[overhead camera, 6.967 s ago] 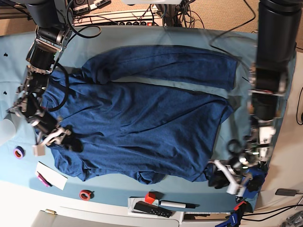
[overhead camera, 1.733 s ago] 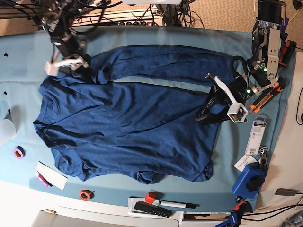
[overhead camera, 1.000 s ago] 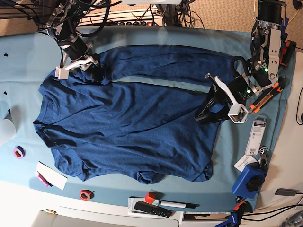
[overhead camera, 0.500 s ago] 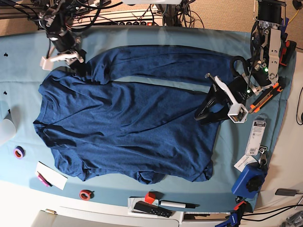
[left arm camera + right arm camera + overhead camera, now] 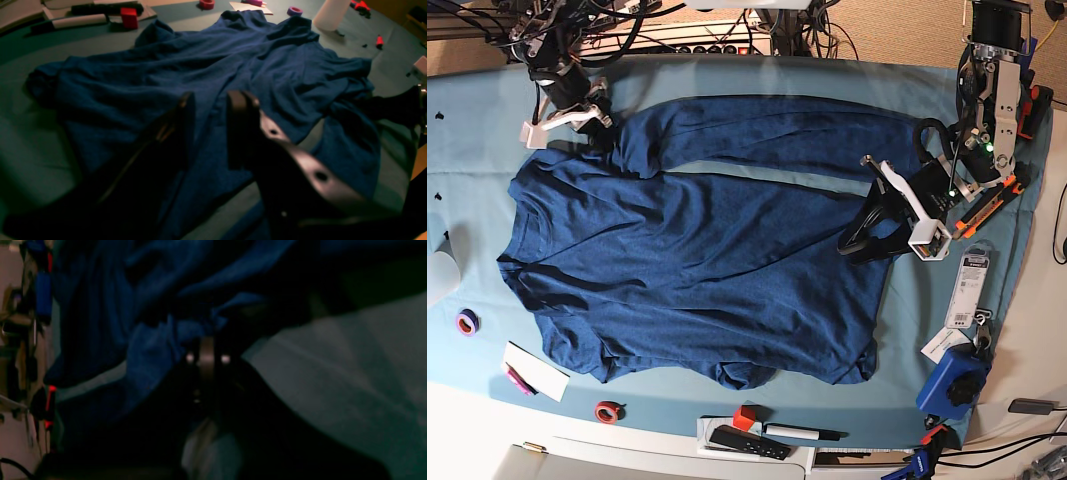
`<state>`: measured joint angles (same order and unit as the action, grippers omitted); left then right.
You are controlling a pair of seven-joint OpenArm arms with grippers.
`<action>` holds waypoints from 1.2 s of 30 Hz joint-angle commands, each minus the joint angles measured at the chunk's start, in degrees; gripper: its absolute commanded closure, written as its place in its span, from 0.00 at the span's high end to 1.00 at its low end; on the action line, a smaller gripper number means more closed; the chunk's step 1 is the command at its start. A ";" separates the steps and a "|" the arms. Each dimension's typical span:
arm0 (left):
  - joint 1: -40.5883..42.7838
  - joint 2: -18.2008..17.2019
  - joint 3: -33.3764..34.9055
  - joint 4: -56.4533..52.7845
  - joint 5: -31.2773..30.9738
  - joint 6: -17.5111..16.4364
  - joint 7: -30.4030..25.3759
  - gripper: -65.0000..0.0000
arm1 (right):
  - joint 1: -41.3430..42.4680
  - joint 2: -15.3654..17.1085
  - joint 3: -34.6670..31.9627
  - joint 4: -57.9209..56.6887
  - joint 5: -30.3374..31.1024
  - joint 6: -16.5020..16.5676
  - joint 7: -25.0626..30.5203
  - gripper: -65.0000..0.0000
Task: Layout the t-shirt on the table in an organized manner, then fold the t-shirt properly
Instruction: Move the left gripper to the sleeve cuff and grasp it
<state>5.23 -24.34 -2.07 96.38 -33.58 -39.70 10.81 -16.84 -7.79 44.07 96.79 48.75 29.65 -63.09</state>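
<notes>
T-shirt (image 5: 697, 255): navy, spread flat on teal desk (image 5: 467, 180), one sleeve along the far edge. Right gripper (image 5: 577, 125): fingers pinching the shirt at the shoulder. Left gripper (image 5: 867, 225): fingers spread, over the hem.

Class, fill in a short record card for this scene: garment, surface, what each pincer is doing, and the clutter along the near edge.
garment: dark navy knit t-shirt, spread flat, wrinkled, upper sleeve stretched sideways
surface: light teal cloth-covered table
right pincer: shut on the t-shirt by the shoulder
left pincer: jaws parted, over the shirt's hem side, holding nothing
edge clutter: red tape roll, purple tape roll, red cube
</notes>
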 commanded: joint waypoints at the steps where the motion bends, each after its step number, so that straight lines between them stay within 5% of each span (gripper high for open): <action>1: -0.63 -0.74 -0.39 1.05 -2.40 -0.30 -0.22 0.27 | -0.48 0.02 0.20 0.31 -0.26 -0.52 -2.05 0.00; 6: -0.59 -1.42 -3.96 1.05 -17.11 2.73 12.92 0.28 | -0.50 0.02 1.62 0.33 2.58 -0.22 -4.98 0.00; 10: 0.07 -2.45 -9.09 1.03 -25.51 3.28 21.59 0.42 | -0.52 0.04 2.56 0.33 5.95 1.95 -7.39 0.00; 14: 2.67 -5.97 -10.82 1.03 -28.70 9.84 27.58 0.56 | -0.59 0.17 2.54 0.33 6.34 2.05 -7.41 0.00; 22: 11.43 -13.20 -10.88 1.03 -34.51 10.47 32.15 0.56 | -0.61 0.20 2.54 0.33 7.37 2.10 -7.52 0.00; 26: 15.13 -15.69 -10.88 0.96 -33.86 13.97 32.57 0.56 | -0.61 0.20 2.54 0.33 7.39 2.10 -7.50 0.00; 36: 19.17 -15.96 -10.88 -2.93 -32.83 15.74 32.70 0.55 | -0.61 0.74 2.54 0.33 7.39 2.10 -7.58 0.00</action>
<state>24.56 -39.35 -12.45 92.71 -65.39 -24.64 43.79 -17.17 -7.29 46.54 96.79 55.44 32.03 -69.87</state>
